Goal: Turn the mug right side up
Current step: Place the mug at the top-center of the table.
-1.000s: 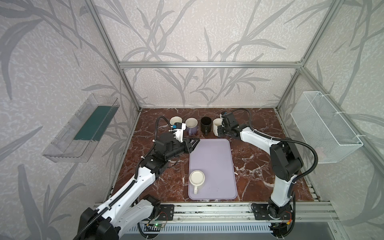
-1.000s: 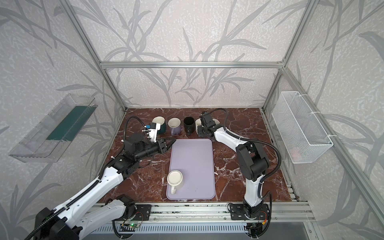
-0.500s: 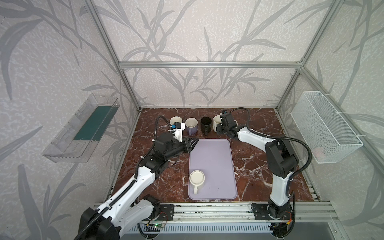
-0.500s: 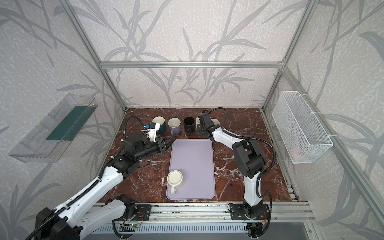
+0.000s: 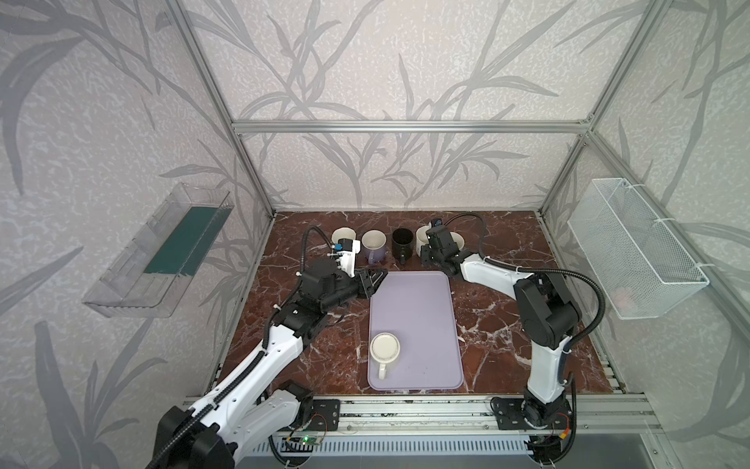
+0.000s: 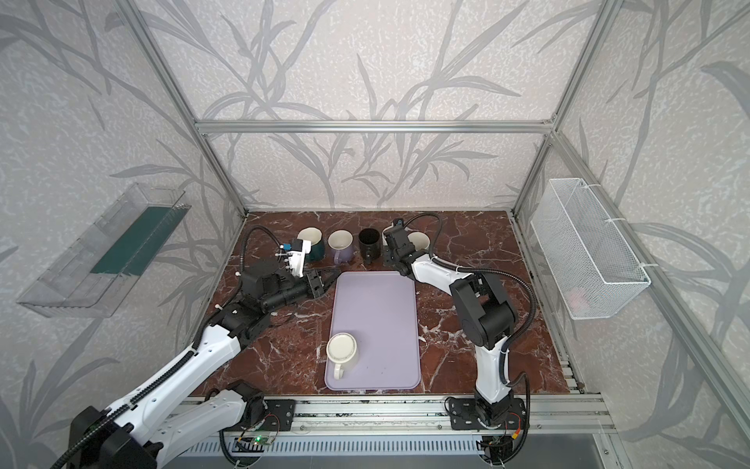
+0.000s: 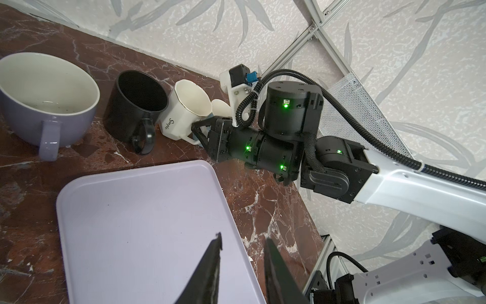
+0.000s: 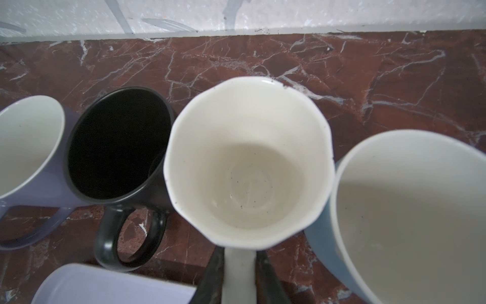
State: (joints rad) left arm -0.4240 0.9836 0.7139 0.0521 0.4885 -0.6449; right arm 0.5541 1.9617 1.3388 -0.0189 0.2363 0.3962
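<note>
Faceted mug [image 8: 247, 168]: glossy white ceramic, upright, back row, at 12 o'clock of the smooth lavender tray [image 5: 418, 316].
Right gripper [image 8: 239, 254]: jaws flank its handle; pressing or loosened, cannot tell.
Left gripper [image 7: 242, 239]: parted, empty.
Cream mug [image 5: 384, 348]: round, base up – tray's 7 o'clock.

Surface: red-brown marble table top [image 5: 507, 325], white-veined. Directly on it:

1. Lavender tray [image 5: 410, 308], flat; one far corner lies beneath the jaw tips of the left gripper [image 7: 242, 239].
2. White mug [image 8: 247, 163], upright, mouth up, straight ahead of the right gripper [image 8: 239, 254], its handle between those jaws.
3. Black mug [image 8: 118, 142], upright, just beside the white mug.
4. Blue mug [image 8: 407, 210], upright, close on the white mug's other side.
5. Lavender mug [image 5: 374, 243], upright, beyond the black one.
6. Green mug [image 6: 316, 251], upright, at the row's end farthest from the right jaws
</note>
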